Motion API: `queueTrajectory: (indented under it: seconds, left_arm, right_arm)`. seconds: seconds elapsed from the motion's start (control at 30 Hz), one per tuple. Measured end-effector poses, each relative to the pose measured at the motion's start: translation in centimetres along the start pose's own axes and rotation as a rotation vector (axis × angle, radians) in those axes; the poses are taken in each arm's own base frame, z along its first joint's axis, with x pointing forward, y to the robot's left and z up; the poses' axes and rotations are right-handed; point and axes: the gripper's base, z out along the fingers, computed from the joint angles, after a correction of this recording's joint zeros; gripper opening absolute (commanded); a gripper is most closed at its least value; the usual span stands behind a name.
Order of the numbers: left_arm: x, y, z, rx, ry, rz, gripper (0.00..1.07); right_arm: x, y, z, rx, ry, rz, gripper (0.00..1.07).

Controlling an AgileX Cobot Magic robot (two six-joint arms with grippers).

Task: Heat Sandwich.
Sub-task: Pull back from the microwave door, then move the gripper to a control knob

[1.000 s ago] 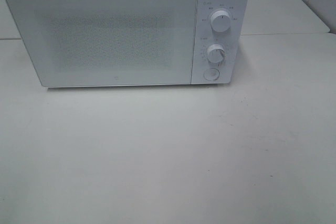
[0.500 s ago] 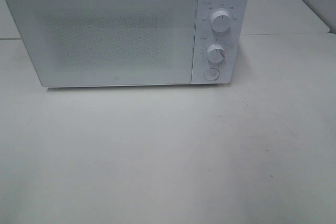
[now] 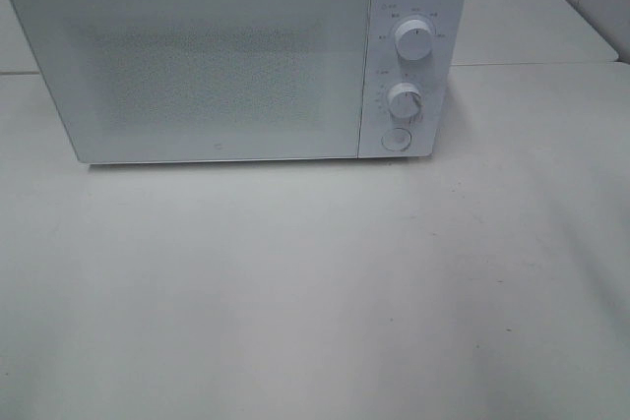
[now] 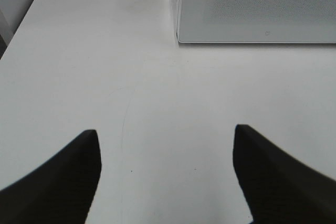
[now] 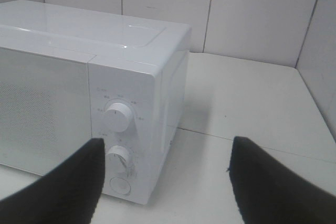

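Two grippers are seen with jaws spread wide and nothing held: the left gripper (image 4: 165, 129) above bare tabletop (image 4: 79, 66), the right gripper (image 5: 167, 140) with the microwave (image 5: 131, 77) controls just ahead of it. No sandwich is shown in any view; whether it lies behind the shut, speckled door (image 3: 197, 66) cannot be told. A smooth, round, glossy knob (image 5: 116, 116) could be slipped on or overturned, and the small button (image 5: 121, 185) missed by blunt dark fingers. The boxy casing looks hard and shiny, the tabletop matte.
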Motion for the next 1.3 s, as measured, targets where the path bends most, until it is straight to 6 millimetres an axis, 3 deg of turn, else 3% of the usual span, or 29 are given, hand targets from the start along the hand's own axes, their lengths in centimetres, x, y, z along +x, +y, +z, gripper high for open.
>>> queueTrajectory:
  seconds: [0.27,0.47,0.9,1.13,1.3]
  left_arm:
    - [0.0,0.0,0.0,0.0,0.0,0.0,0.66]
    - [0.0,0.0,0.0,0.0,0.0,0.0,0.66]
    - [0.0,0.0,0.0,0.0,0.0,0.0,0.66]
    - [0.0,0.0,0.0,0.0,0.0,0.0,0.66]
    - [0.0,0.0,0.0,0.0,0.0,0.0,0.66]
  right_arm:
    - [1.3,1.5,3.7,-0.09,0.032,0.015,0.66]
    - [2.8,3.8,6.5,-0.165,0.052,0.115,0.66]
    - [5.8,7.4,9.2,-0.082,0.066,0.043,0.66]
    - [7.1,8.2,10.1,-0.002,0.046,0.02,0.66]
    - [7.9,9.0,11.8,0.014,0.074,0.003,0.66]
